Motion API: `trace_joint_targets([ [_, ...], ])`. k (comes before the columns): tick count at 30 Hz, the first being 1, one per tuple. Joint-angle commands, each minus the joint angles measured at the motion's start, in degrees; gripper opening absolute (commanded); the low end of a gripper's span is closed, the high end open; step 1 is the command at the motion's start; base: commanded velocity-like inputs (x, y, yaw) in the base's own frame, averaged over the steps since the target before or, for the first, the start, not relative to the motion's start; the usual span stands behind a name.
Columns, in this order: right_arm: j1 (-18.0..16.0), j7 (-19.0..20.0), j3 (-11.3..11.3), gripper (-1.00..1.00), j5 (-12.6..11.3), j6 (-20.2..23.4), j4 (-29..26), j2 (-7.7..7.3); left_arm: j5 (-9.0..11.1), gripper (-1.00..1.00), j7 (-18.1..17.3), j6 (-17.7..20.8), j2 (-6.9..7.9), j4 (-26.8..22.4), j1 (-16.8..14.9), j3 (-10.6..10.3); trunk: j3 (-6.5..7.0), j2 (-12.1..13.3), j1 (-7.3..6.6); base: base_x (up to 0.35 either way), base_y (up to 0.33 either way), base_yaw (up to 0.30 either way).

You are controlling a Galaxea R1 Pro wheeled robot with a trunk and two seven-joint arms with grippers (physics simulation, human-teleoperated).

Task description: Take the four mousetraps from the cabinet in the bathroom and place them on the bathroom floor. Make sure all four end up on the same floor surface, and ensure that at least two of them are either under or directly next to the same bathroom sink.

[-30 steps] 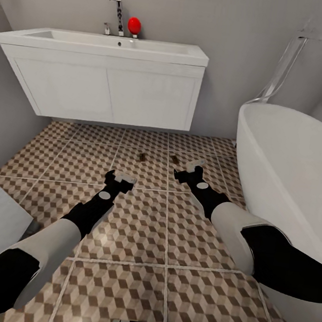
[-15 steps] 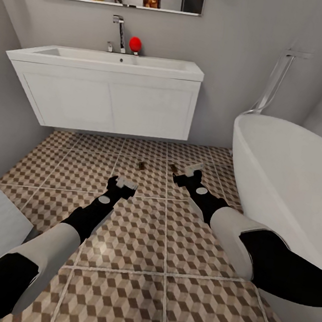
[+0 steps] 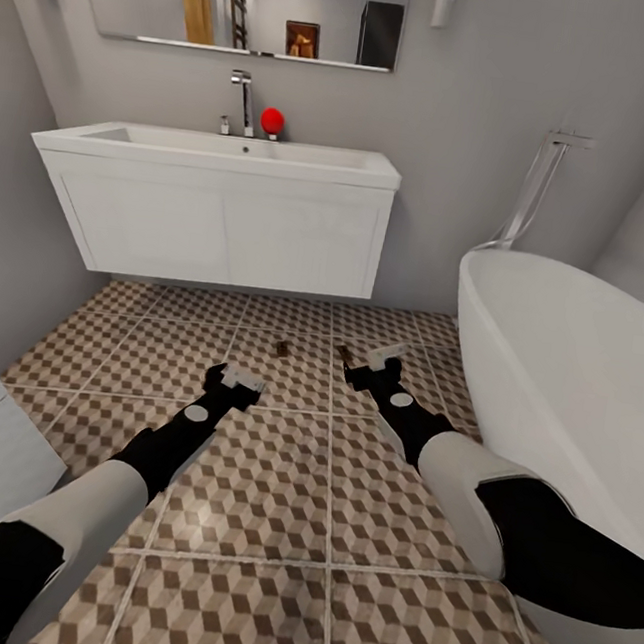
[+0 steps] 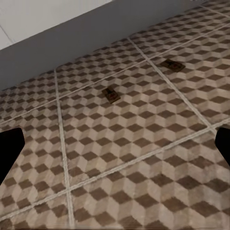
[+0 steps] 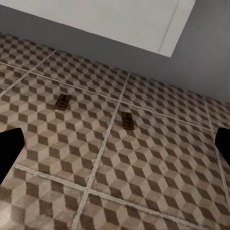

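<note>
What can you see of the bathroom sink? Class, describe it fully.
The bathroom sink is a wide, white, shallow rectangular basin, level, on a white wall-hung vanity whose front has plain panels. It sits against the grey wall below a mirror. A tall chrome tap rises at its back edge, with a red ball-like object beside it.

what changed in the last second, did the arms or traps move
Mostly the camera: the head view tilted up, so the sink sits lower in frame and the mirror has come into sight. Both mousetraps stayed on the floor in front of the sink. The left gripper and right gripper remain low over the tiles, open and empty.
</note>
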Motion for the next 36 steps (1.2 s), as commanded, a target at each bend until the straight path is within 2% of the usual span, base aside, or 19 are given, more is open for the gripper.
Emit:
trace_joint_targets([
  [1, 0.2, -0.2, 0.0, 1.00, 0.5, -0.4, 0.1, -0.02, 0.0, 1.00, 0.4, -0.2, 0.18, 0.0, 0.2, -0.3, 0.18, 0.0, -0.03, 0.000, 0.000, 0.000],
  [4, 0.9, -0.2, 0.0, 1.00, 0.5, -1.6, 0.1, -0.33, 1.2, 1.00, 0.4, -0.3, 0.61, -0.1, 0.7, -0.3, 0.85, 0.0, -0.11, 0.000, 0.000, 0.000],
  [15, 3.8, -0.2, 0.0, 1.00, 0.5, -2.8, 0.1, -1.29, 7.4, 1.00, 0.3, -0.5, 2.44, -0.3, 2.7, -0.3, 3.29, 0.2, -0.39, 0.000, 0.000, 0.000],
  [18, 4.9, -0.2, 0.0, 1.00, 0.5, -3.4, 0.1, -1.73, 8.2, 1.00, 0.3, -1.1, 2.57, -0.3, 3.7, -0.3, 3.95, 0.2, -0.47, 0.000, 0.000, 0.000],
  [26, 7.2, -0.2, 0.0, 1.00, 0.5, -4.3, 0.1, -2.03, 8.6, 1.00, 0.3, -4.6, 2.66, -0.2, 6.6, -0.3, 5.72, 0.3, -0.68, 0.000, 0.000, 0.000],
  [36, 8.9, -0.2, 0.0, 1.00, 0.5, -5.9, 0.1, -2.46, 8.7, 1.00, 0.3, -5.5, 2.73, -0.1, 10.2, -0.3, 7.94, 0.5, -0.94, 0.000, 0.000, 0.000],
])
